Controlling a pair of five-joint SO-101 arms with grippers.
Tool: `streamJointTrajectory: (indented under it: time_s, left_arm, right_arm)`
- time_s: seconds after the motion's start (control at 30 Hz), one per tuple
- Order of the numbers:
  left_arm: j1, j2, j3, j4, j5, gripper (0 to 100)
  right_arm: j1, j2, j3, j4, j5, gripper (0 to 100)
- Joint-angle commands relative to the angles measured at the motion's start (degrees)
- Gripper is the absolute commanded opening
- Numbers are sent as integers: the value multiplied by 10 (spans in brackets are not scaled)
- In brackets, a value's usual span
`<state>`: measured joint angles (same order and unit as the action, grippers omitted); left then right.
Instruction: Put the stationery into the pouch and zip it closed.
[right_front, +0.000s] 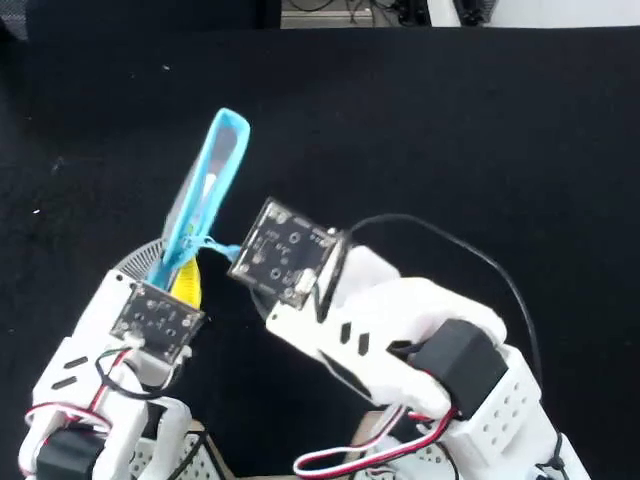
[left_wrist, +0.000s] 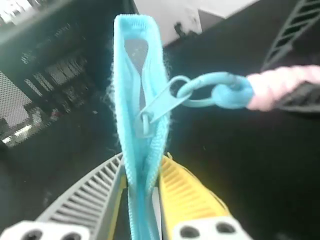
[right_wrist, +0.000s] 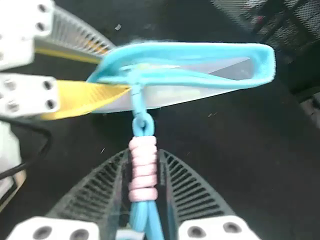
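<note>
Gaping fabric pouch (right_front: 208, 170), corded zipper pull (right_wrist: 143, 172)

Table's a flat black cloth-covered surface (right_front: 450, 130), with a few tiny pale specks of lint (right_front: 37, 210) lying out toward its left side.

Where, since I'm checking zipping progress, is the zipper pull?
High view: the zipper pull sits on the pouch, nearest the left hand clamping it, while the right hand pinches its cord.

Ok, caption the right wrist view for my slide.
The right hand grips the pink-wrapped zipper pull of the blue pouch, whose end the left hand clamps.
</note>
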<state>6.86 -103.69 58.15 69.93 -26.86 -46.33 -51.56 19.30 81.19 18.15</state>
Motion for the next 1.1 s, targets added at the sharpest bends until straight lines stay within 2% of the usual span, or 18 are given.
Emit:
streamJointTrajectory:
  time_s: [0.0, 0.1, 0.47, 0.77, 0.93, 1.07]
  left_arm:
    - [26, -5, 19, -1, -5, 29]
    - [39, -5, 27, -1, -5, 29]
    - [41, -5, 28, -2, 53, 29]
    - [42, -6, 27, 0, 58, 29]
    - [46, -6, 25, -2, 130, 29]
    - [102, -6, 29, 2, 153, 29]
  right_arm:
    - [-30, -8, -4, 10, -2, 165]
    - [-53, -8, -5, 10, -2, 208]
    - [-108, -15, 84, -84, -5, 208]
    - [-107, -159, 226, -218, -5, 208]
    - [-107, -218, 331, -302, -5, 208]
    - [-107, -248, 367, -346, -6, 208]
